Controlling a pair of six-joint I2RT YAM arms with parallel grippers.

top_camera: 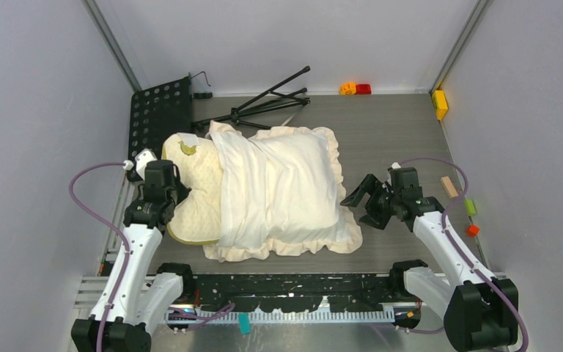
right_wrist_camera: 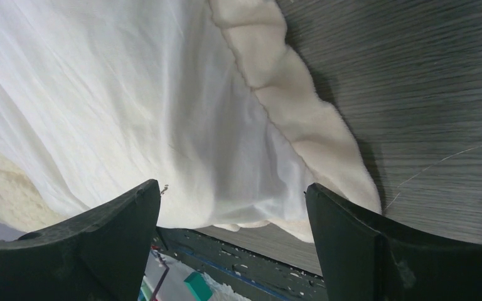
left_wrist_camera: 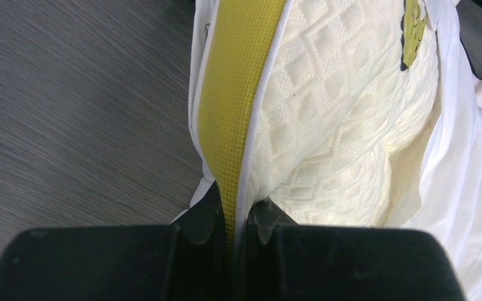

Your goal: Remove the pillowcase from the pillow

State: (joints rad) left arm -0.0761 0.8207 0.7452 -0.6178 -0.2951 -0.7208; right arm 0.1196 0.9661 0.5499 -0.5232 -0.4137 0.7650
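Note:
The pale yellow quilted pillow point(top_camera: 194, 183) lies on the table with its left part bare. The cream pillowcase point(top_camera: 278, 183) with its ruffled border covers the rest of it. My left gripper point(top_camera: 172, 196) is shut on the pillow's yellow-green edge seam point(left_wrist_camera: 241, 94), and the quilted pillow point(left_wrist_camera: 326, 113) and the pillowcase point(left_wrist_camera: 471, 163) lie beyond it. My right gripper point(top_camera: 363, 198) stands open just off the pillowcase's right frill, holding nothing. In the right wrist view the open gripper point(right_wrist_camera: 232, 191) faces the pillowcase point(right_wrist_camera: 132, 94) and its frill point(right_wrist_camera: 301, 119).
A black perforated plate point(top_camera: 161, 114) and a folded black stand point(top_camera: 264, 103) lie behind the pillow. Small coloured blocks point(top_camera: 355, 89) sit at the back wall, with a yellow block point(top_camera: 440, 104) at the back right and more blocks point(top_camera: 469, 209) along the right edge.

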